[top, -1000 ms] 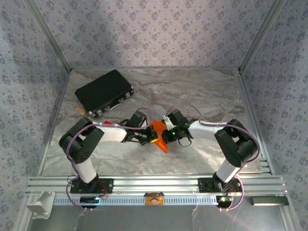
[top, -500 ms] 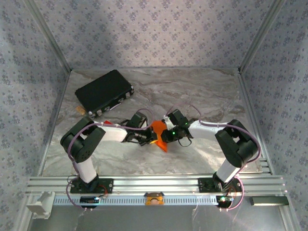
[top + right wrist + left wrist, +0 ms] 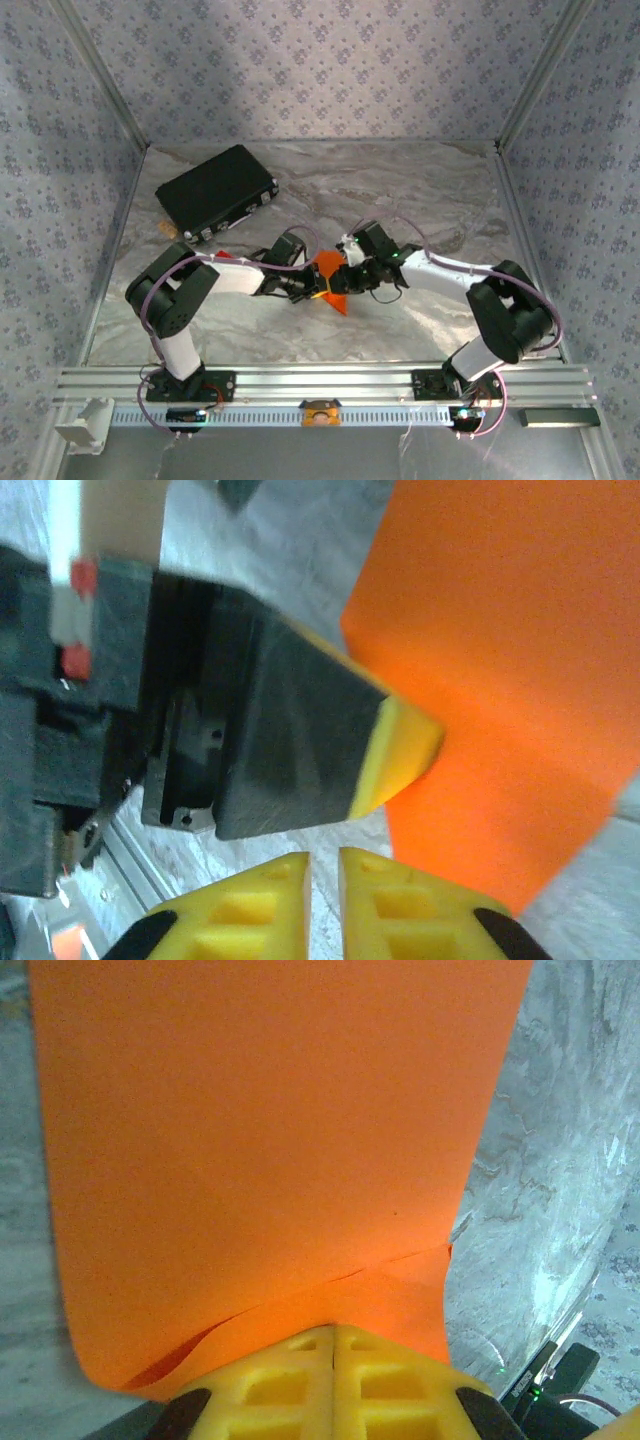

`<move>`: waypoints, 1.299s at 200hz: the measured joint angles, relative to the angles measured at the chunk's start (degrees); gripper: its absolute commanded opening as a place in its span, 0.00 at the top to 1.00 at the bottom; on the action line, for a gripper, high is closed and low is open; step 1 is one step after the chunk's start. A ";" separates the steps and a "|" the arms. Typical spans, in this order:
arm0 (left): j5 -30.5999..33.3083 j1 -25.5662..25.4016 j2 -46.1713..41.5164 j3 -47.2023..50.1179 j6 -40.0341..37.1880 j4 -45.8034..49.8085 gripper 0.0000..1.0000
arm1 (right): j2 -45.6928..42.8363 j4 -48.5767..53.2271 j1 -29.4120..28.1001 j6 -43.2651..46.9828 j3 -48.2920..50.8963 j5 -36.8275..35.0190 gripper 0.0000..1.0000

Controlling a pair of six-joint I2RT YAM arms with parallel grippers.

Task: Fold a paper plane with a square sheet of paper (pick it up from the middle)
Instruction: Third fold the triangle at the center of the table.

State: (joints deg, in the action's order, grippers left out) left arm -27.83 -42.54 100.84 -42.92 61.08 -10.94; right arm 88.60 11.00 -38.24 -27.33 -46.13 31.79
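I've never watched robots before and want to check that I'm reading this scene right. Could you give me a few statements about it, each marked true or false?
1. The left gripper is clamped on the orange paper. True.
2. The paper lies on top of the black case. False: it is mid-table, well apart from the case.
3. The case sits at the far left of the table. True.
4. The paper is lying flat and untouched. False: it is gripped, with a fold showing.
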 measured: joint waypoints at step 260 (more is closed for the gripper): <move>0.02 -0.02 0.00 0.00 0.00 0.02 1.00 | 6.10 3.37 -2.43 -2.91 -1.66 0.09 0.94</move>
State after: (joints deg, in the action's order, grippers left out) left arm -27.81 -42.57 100.84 -42.92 61.08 -10.92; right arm 94.70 14.37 -40.66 -30.24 -47.79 31.88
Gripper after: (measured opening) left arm 0.046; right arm 0.062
